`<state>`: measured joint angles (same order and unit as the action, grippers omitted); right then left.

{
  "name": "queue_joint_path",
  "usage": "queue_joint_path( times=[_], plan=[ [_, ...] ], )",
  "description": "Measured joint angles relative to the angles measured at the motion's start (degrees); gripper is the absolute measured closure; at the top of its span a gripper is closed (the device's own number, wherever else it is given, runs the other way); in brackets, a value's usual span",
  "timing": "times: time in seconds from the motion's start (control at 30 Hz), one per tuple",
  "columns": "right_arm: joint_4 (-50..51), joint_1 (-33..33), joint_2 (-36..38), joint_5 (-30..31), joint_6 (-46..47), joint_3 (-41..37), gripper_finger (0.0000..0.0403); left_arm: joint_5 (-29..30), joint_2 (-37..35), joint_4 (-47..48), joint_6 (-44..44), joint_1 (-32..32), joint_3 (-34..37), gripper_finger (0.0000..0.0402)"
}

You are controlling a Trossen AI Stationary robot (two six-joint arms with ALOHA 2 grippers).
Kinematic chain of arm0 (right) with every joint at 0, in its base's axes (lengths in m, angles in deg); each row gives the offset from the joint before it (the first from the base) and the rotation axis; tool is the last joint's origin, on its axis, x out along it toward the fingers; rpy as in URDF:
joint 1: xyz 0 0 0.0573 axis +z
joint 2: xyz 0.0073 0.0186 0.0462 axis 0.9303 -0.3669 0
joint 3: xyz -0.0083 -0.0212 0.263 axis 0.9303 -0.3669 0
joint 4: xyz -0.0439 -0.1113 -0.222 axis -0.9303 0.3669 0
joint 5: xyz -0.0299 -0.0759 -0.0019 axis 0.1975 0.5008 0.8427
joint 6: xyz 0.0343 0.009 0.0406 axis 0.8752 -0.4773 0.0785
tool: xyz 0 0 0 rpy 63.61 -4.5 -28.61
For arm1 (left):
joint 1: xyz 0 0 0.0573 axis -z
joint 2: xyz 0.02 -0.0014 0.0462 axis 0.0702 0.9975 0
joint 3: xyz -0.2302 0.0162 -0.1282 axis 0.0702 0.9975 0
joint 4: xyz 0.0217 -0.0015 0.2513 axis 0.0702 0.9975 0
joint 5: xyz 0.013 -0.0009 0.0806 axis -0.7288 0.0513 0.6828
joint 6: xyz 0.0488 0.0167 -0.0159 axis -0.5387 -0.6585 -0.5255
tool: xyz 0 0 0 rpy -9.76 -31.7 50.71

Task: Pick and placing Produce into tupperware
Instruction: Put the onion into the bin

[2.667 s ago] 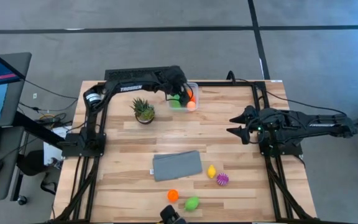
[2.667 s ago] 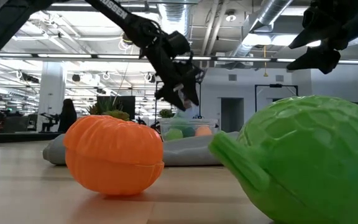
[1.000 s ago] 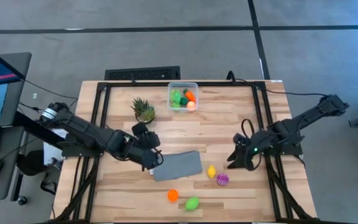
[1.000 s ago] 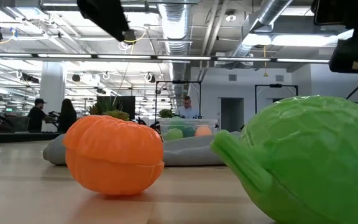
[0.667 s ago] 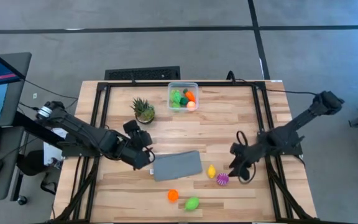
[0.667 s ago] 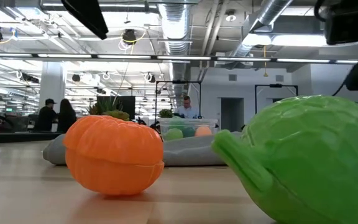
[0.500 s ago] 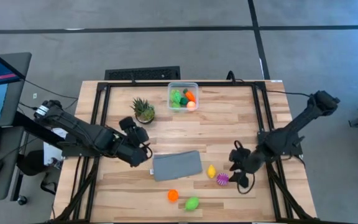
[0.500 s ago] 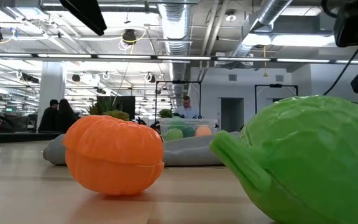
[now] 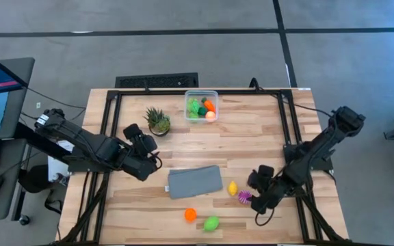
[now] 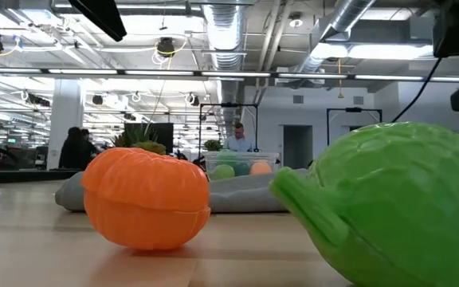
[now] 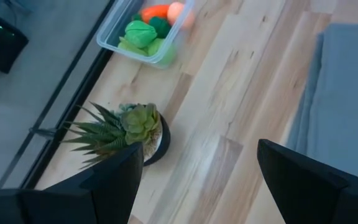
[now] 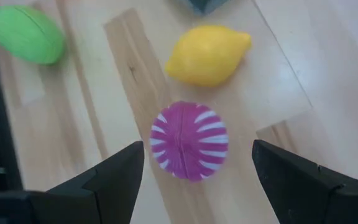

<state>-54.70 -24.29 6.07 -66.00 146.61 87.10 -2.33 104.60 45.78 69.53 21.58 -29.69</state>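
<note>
The clear tupperware [image 9: 202, 106] at the table's far edge holds several green and orange produce pieces. Loose produce rests on the wood near the front: a spiky purple fruit [image 12: 189, 141], a yellow lemon [image 12: 208, 54], an orange piece [image 9: 190, 214] and a green piece [image 9: 211, 223]. My right gripper [image 9: 254, 193] hangs open just right of and above the purple fruit, pointing steeply down, one finger on either side of it in the right wrist view, apart from it. My left gripper [image 9: 141, 137] is open and empty, between the potted plant and the cloth's left end.
A spiky green potted plant [image 9: 159, 121] stands left of the tupperware. A flat grey cloth [image 9: 195, 182] lies mid-table, left of the lemon. Black frame rails run along the table's left, right and far sides. Bare wood lies between the tupperware and the cloth.
My right gripper has swung toward the table's near edge and down, tipping steeply downward, until it hangs over the purple fruit. My left gripper has drawn back from over the tupperware toward the table's left and near side, rising. Both stayed open; no produce moved.
</note>
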Motion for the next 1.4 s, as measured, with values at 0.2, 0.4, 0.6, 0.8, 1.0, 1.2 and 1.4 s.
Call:
queue_joint_path(
  times=[0.2,0.4,0.6,0.8,1.0,1.2,1.4],
  plan=[
    [0.20,0.81,-3.65,-3.13,2.88,0.47,0.0076,0.89,0.02,0.00,0.04,0.00,0.00,0.0095],
    [-1.50,0.76,-4.74,-3.55,4.13,0.53,0.0051,1.11,0.02,0.05,0.20,0.00,0.00,0.0095],
    [-2.48,-0.22,-4.74,-3.36,2.45,0.53,0.0035,1.11,0.02,0.06,0.20,-0.02,0.00,0.0095],
    [-2.72,-1.54,-4.74,-3.27,-1.90,0.53,0.0038,1.39,0.04,0.07,1.16,-0.02,0.00,0.0095],
    [-3.44,-3.15,-4.74,-3.42,-8.06,0.51,0.0041,1.50,0.04,0.89,1.51,-0.02,-0.02,0.0095],
    [-4.26,-4.33,-5.05,-5.05,-11.77,0.46,0.0041,1.74,0.04,2.76,2.64,-0.02,-0.02,0.0095],
    [-6.91,-4.97,-9.45,-12.51,-15.87,0.48,0.0040,1.96,0.04,3.05,3.07,-0.01,-0.04,0.0095]
  ],
)
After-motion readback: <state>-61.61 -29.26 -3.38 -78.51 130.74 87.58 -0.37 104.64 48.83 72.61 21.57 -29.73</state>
